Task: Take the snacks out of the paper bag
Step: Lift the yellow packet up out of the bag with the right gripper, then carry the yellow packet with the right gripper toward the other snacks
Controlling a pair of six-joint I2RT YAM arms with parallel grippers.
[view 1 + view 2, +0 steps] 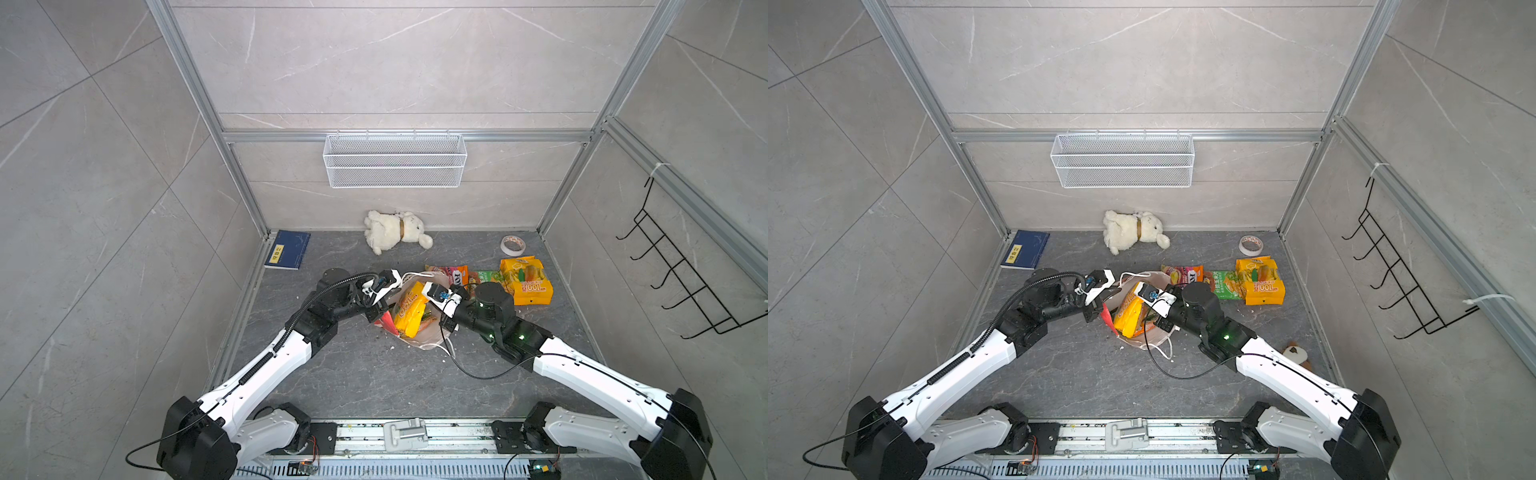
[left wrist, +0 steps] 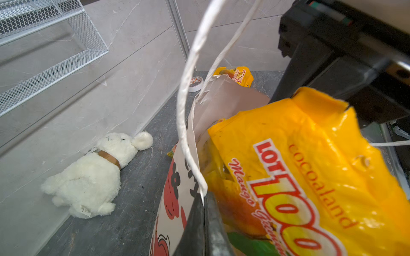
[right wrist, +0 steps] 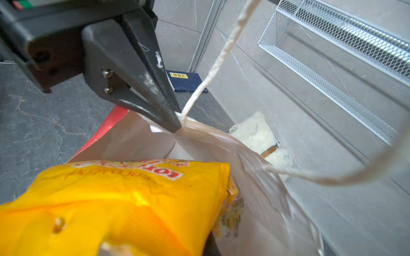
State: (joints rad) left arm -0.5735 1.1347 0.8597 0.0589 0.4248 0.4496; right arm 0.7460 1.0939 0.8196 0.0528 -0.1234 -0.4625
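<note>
The paper bag (image 1: 424, 341) stands mid-floor with its mouth open, white with red prints (image 2: 170, 195). My left gripper (image 2: 204, 198) is shut on the bag's rim beside a cord handle (image 2: 188, 73); the right wrist view shows its black fingers (image 3: 155, 97) pinching that rim. A yellow "LOT 100" snack packet (image 1: 409, 309) sticks out of the bag's mouth. My right gripper (image 1: 422, 293) is shut on its top edge (image 2: 321, 97). More packets lie under it in the bag. Three snacks lie on the floor right of the bag: pink-orange (image 1: 446, 274), green (image 1: 484, 278) and yellow-orange (image 1: 525, 280).
A white plush toy (image 1: 395, 230) lies by the back wall, a tape roll (image 1: 512, 245) at the back right and a blue book (image 1: 287, 249) at the back left. A wire basket (image 1: 395, 160) hangs on the back wall. A black hook rack (image 1: 681, 282) hangs on the right wall.
</note>
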